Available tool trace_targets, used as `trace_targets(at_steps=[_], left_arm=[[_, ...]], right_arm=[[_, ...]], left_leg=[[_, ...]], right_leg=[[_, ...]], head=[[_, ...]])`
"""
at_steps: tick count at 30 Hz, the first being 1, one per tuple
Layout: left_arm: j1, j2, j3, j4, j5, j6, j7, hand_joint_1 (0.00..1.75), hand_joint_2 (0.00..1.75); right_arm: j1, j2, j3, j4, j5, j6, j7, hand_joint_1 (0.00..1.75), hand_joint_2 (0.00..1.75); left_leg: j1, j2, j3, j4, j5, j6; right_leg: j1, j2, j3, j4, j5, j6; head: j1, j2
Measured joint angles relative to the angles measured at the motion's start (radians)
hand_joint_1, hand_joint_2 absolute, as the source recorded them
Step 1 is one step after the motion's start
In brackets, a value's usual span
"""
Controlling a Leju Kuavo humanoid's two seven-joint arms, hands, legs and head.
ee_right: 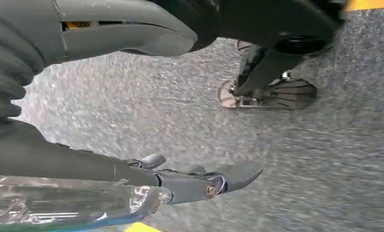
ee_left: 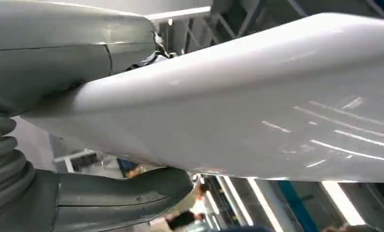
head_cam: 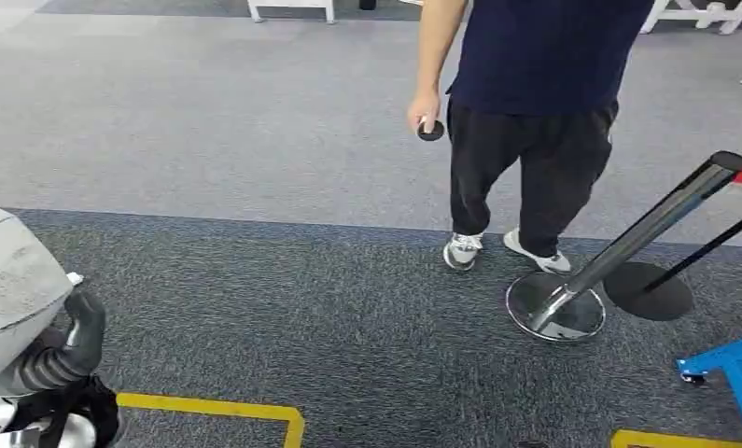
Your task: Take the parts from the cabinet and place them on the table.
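My left hand [head_cam: 73, 345] comes in at the lower left of the head view and grips a large, smooth white-grey part [head_cam: 7, 280]. Up close in the left wrist view, the white part [ee_left: 257, 106] lies between the thick grey thumb [ee_left: 112, 198] and the hand's upper cover. My right hand [ee_right: 132, 96] hangs over grey carpet with thumb and fingers [ee_right: 204, 181] apart and nothing between them. A clear glossy piece [ee_right: 59, 203] lies alongside those fingers; I cannot tell what it is.
A person [head_cam: 535, 103] in dark clothes stands ahead on the carpet, holding a small black round object [head_cam: 430, 129]. A leaning chrome stanchion [head_cam: 555, 306] and a black base [head_cam: 649, 291] stand at the right, a blue frame [head_cam: 735, 369] at the far right. Yellow tape [head_cam: 217, 408] marks the floor.
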Motion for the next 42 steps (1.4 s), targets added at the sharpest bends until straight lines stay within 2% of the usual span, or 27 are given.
trace_targets(at_steps=[4,5,6,7,9,10,12,13,14,15,19,20,21,22,23,25,26,27,29,30,31,35,37,38,40,41,42], left_arm=[[0.005,0.000,0.000,0.000,0.003,0.000,0.000,1.75,1.75],[0.006,0.002,0.000,0.000,0.002,0.000,0.000,1.75,1.75],[0.002,0.002,0.000,0.000,0.002,0.000,0.000,1.75,1.75],[-0.001,0.002,0.000,0.000,0.000,0.000,0.000,1.75,1.75],[0.001,0.001,-0.002,0.000,0.000,0.000,0.000,1.75,1.75],[0.003,0.001,-0.002,0.000,0.000,0.000,0.000,1.75,1.75],[0.003,0.001,-0.002,0.000,-0.001,0.000,0.000,1.75,1.75],[0.003,0.001,-0.002,0.000,-0.001,0.000,0.000,1.75,1.75],[0.002,0.001,-0.002,0.000,-0.001,0.000,0.000,1.75,1.75],[0.001,0.001,-0.002,0.000,0.000,0.000,0.000,1.75,1.75],[0.004,0.003,0.000,0.000,-0.001,0.000,0.000,1.75,1.75],[0.004,0.002,0.001,-0.001,-0.002,0.000,0.000,1.75,1.75],[0.003,0.002,0.000,-0.002,-0.003,0.000,0.000,1.75,1.75],[0.001,0.002,0.001,-0.002,-0.003,0.000,0.000,1.75,1.75],[0.001,0.001,0.001,-0.002,-0.003,0.000,0.000,1.75,1.75],[0.002,0.001,0.001,-0.002,-0.003,0.000,0.000,1.75,1.75],[0.003,0.002,0.001,-0.002,-0.003,0.000,0.000,1.75,1.75],[0.003,0.002,0.001,-0.002,-0.003,0.000,0.000,1.75,1.75],[0.003,0.002,0.001,-0.002,-0.003,0.000,0.000,1.75,1.75],[0.003,0.001,0.001,-0.002,-0.003,0.000,0.000,1.75,1.75],[0.001,0.002,0.001,-0.002,-0.003,0.000,0.000,1.75,1.75],[0.008,0.001,0.000,-0.002,-0.003,0.000,0.000,1.75,1.75],[0.004,0.002,0.000,-0.002,-0.003,0.000,0.000,1.75,1.75],[0.002,0.002,0.000,-0.002,-0.003,0.000,0.000,1.75,1.75],[0.005,0.001,-0.001,-0.002,-0.003,0.000,0.000,1.75,1.75],[0.006,0.001,-0.001,-0.002,-0.003,0.000,0.000,1.75,1.75],[0.008,0.001,-0.001,-0.002,-0.003,0.000,0.000,1.75,1.75]], right_arm=[[-0.005,0.000,0.000,0.000,0.000,0.001,0.003,0.00,1.75],[-0.005,0.000,0.000,0.000,0.000,0.002,0.004,0.00,1.75],[-0.005,0.000,0.000,0.000,0.000,0.002,0.003,0.00,1.75],[-0.003,0.000,0.000,0.000,0.000,0.002,0.003,0.00,1.75],[0.002,0.000,0.000,0.000,0.000,0.003,0.005,0.00,1.75],[0.003,0.000,0.000,0.000,0.000,0.003,0.005,0.00,1.75],[0.001,0.000,0.000,0.000,0.000,0.004,0.005,0.00,1.75],[-0.001,0.000,0.000,0.000,0.000,0.005,0.006,0.00,1.75],[-0.002,0.000,0.000,0.000,0.000,0.005,0.005,0.00,1.75],[-0.001,0.000,0.000,0.000,0.000,0.005,0.006,0.00,1.75],[-0.005,0.000,0.000,0.000,0.000,0.005,0.006,0.00,1.75],[-0.007,0.000,0.000,0.000,0.000,0.006,0.006,0.00,1.75],[-0.009,0.000,0.000,0.000,0.000,0.006,0.006,0.00,1.75],[-0.009,0.000,0.000,0.000,0.000,0.007,0.005,0.00,1.75],[-0.008,0.000,0.000,0.000,0.000,0.007,0.005,0.00,1.75],[-0.001,0.000,0.000,0.000,0.000,0.009,0.007,0.00,1.75],[0.001,0.000,0.000,0.000,0.000,0.009,0.007,0.00,1.75],[0.001,0.000,0.000,0.000,0.000,0.008,0.008,0.00,1.75],[-0.001,0.000,0.000,0.000,0.000,0.008,0.008,0.00,1.75],[0.000,0.000,0.000,0.000,0.000,0.008,0.008,0.00,1.75],[0.000,0.001,0.000,0.002,0.000,0.009,0.008,0.00,1.75],[-0.001,0.001,0.000,0.002,0.000,0.008,0.010,0.00,1.75],[-0.002,0.001,0.000,0.002,0.000,0.007,0.009,0.00,1.75],[0.000,0.001,0.000,0.002,0.000,0.007,0.010,0.00,1.75],[0.006,0.001,0.000,0.002,0.000,0.007,0.011,0.00,1.75],[0.006,0.001,0.000,0.002,0.001,0.007,0.011,0.00,1.75],[0.004,0.001,0.000,0.002,0.003,0.007,0.011,0.00,1.75]], left_leg=[[0.010,-0.040,-0.015,-0.006,0.014,-0.025],[0.008,-0.002,-0.016,0.003,0.005,-0.026],[0.002,0.055,-0.031,0.033,-0.020,-0.030],[0.003,0.084,-0.065,0.103,-0.062,-0.034],[0.004,0.101,-0.145,0.268,-0.134,-0.038],[0.004,0.101,-0.170,0.319,-0.146,-0.040],[0.004,0.104,-0.139,0.262,-0.095,-0.038],[0.003,0.113,-0.091,0.175,-0.052,-0.035],[0.001,0.144,-0.037,0.083,-0.018,-0.031],[-0.005,0.204,0.007,0.016,-0.007,-0.026],[-0.013,0.158,0.003,-0.006,-0.009,-0.005],[-0.004,0.142,0.012,-0.015,-0.001,0.004],[0.000,0.135,0.013,-0.016,0.000,0.007],[0.002,0.124,0.012,-0.016,0.002,0.012],[0.003,0.111,0.011,-0.016,0.001,0.015],[0.003,0.081,0.010,-0.016,0.002,0.017],[0.003,0.065,0.010,-0.015,0.002,0.016],[0.004,0.049,0.011,-0.014,0.002,0.015],[0.009,0.019,0.015,-0.013,0.002,0.009],[0.009,0.007,0.015,-0.011,0.001,0.001],[0.004,-0.005,0.006,-0.001,-0.001,-0.007],[0.017,-0.052,-0.011,-0.010,0.015,-0.034],[0.007,0.066,-0.040,0.052,-0.031,-0.038],[0.008,0.089,-0.076,0.126,-0.072,-0.041],[0.009,0.102,-0.155,0.287,-0.136,-0.043],[0.009,0.102,-0.168,0.314,-0.135,-0.043],[0.009,0.102,-0.155,0.293,-0.112,-0.041]], right_leg=[[0.006,-0.040,0.007,-0.005,0.006,-0.026],[0.003,-0.056,0.009,-0.012,0.011,-0.036],[0.005,-0.065,0.011,-0.014,0.012,-0.041],[0.008,-0.079,0.010,-0.014,0.011,-0.045],[0.012,-0.110,0.009,-0.014,0.008,-0.049],[0.013,-0.126,0.008,-0.014,0.008,-0.051],[0.014,-0.157,0.010,-0.014,0.006,-0.050],[0.014,-0.170,0.013,-0.014,0.004,-0.049],[0.014,-0.181,0.017,-0.014,0.002,-0.047],[0.018,-0.191,0.021,-0.014,-0.001,-0.042],[0.022,-0.238,0.035,-0.021,-0.008,-0.021],[0.019,-0.238,0.035,-0.019,-0.015,-0.012],[0.017,-0.172,0.027,0.004,-0.032,-0.005],[0.015,-0.124,0.000,0.068,-0.068,-0.004],[0.015,-0.103,-0.040,0.152,-0.108,-0.003],[0.015,-0.093,-0.116,0.297,-0.158,-0.002],[0.015,-0.093,-0.126,0.306,-0.147,-0.003],[0.014,-0.092,-0.114,0.267,-0.111,-0.003],[0.007,-0.069,-0.034,0.088,-0.010,-0.002],[-0.001,-0.018,0.001,0.011,0.016,0.004],[-0.010,0.034,0.010,-0.018,-0.001,0.007],[-0.003,-0.023,0.015,-0.012,0.007,-0.021],[0.002,-0.053,0.016,-0.016,0.009,-0.038],[0.005,-0.068,0.016,-0.016,0.008,-0.040],[0.010,-0.106,0.014,-0.016,0.005,-0.044],[0.012,-0.123,0.015,-0.016,0.005,-0.045],[0.013,-0.138,0.015,-0.016,0.004,-0.045]], head=[[-0.001,0.000],[-0.002,0.000],[-0.012,0.000],[-0.013,0.000],[-0.013,0.000],[-0.013,0.000],[-0.013,0.000],[-0.013,0.000],[-0.013,0.000],[-0.014,0.000],[-0.011,0.000],[-0.012,0.000],[-0.005,0.000],[-0.002,0.000],[0.002,0.000],[0.003,0.000],[0.002,0.000],[0.003,0.000],[0.003,0.000],[0.003,0.000],[0.005,0.000],[0.003,0.000],[-0.008,0.000],[-0.008,0.000],[-0.008,0.000],[-0.009,0.000],[-0.008,0.000]])
